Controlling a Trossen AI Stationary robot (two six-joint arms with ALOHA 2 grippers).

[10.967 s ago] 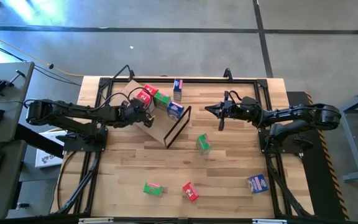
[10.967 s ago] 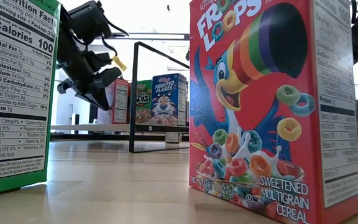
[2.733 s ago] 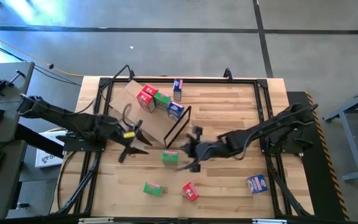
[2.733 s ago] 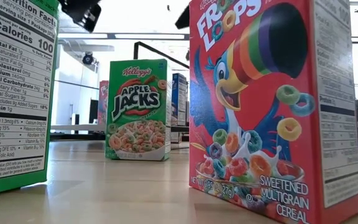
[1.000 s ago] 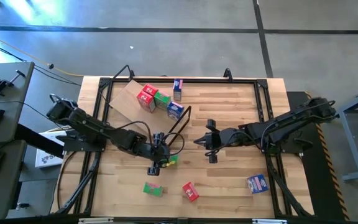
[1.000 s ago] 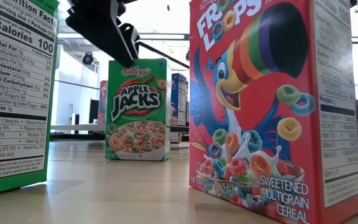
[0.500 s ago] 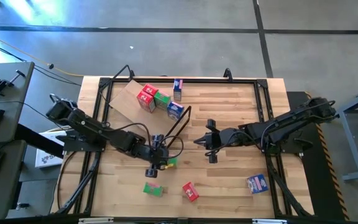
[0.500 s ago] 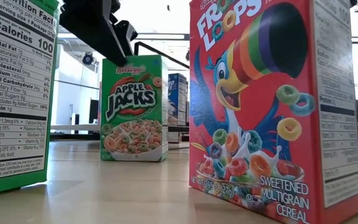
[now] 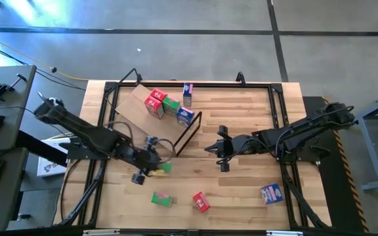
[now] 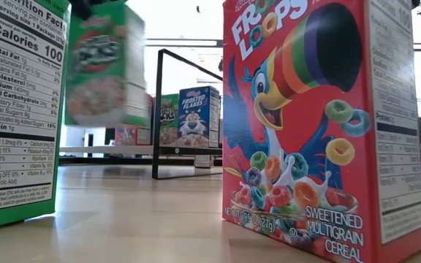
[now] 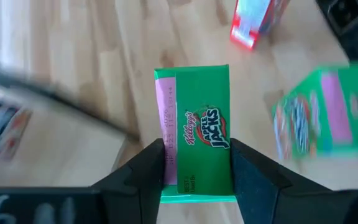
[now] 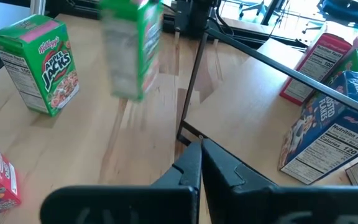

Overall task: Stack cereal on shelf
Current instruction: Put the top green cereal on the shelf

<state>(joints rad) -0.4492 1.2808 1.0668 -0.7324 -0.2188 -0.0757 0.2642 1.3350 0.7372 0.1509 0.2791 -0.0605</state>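
Green cardboard fills the left gripper (image 11: pixel 194 167): its two dark fingers (image 11: pixel 146 168) pinch a small green Apple Jacks cereal box (image 11: pixel 196 144) by its long sides, and the low view shows that box (image 10: pixel 104 64) lifted off the wood. In the high view the left arm reaches low across the striped wooden tabletop (image 9: pixel 241 180) from the left edge, its gripper (image 9: pixel 151 167) just off the near-left edge of the tan plywood shelf panel (image 9: pixel 136 108). Four boxes stand in a row on that panel, two red (image 9: pixel 153 103), one green (image 9: pixel 170 103) and one blue (image 9: pixel 185 116), and a fifth blue-and-white box (image 9: pixel 188 90) stands at its far side, though whether on the panel or just off it is hard to tell. The shelf's thin dark metal frame (image 9: pixel 188 134) stands at its right end.

The middle of the table between the arms is bare. Along the near edge lie a green box (image 9: pixel 162 198), a red box (image 9: pixel 201 202) and, well to the right, a blue one (image 9: pixel 272 193).

The right arm stretches in from the right edge, its gripper (image 12: pixel 201 163) near the table's centre, just right of the frame, fingers pressed together on nothing.
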